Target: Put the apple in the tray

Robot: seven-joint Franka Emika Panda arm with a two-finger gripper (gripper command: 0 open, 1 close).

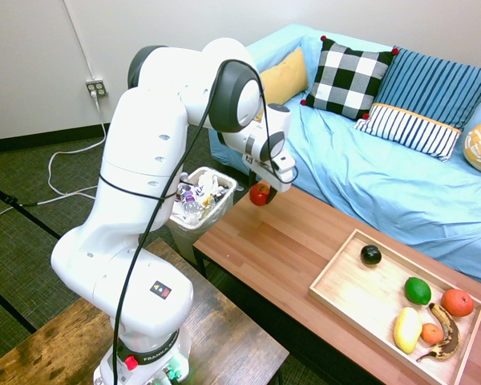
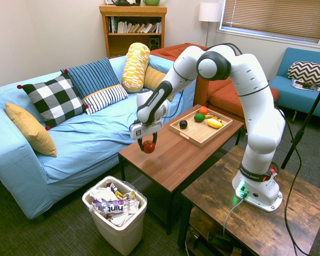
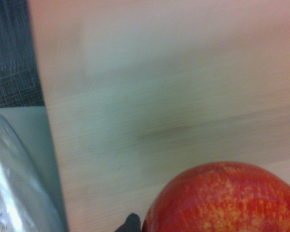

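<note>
From the first exterior camera, I see the wastebasket (image 1: 226,210) at nine o'clock from the bench (image 1: 260,237). My gripper (image 2: 149,145) has its fingers closed to the width of the apple (image 2: 149,147), gripping it at the bench's eleven o'clock end. The tray (image 1: 349,277) sits at four o'clock; inside, a dark round fruit (image 1: 370,255) lies at eleven, a yellow fruit (image 1: 407,330) at five, a lime (image 1: 418,290) toward two.

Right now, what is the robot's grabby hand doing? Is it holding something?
Gripper: closed on the red apple, one finger on each side, at the wastebasket end of the coffee table.
</note>
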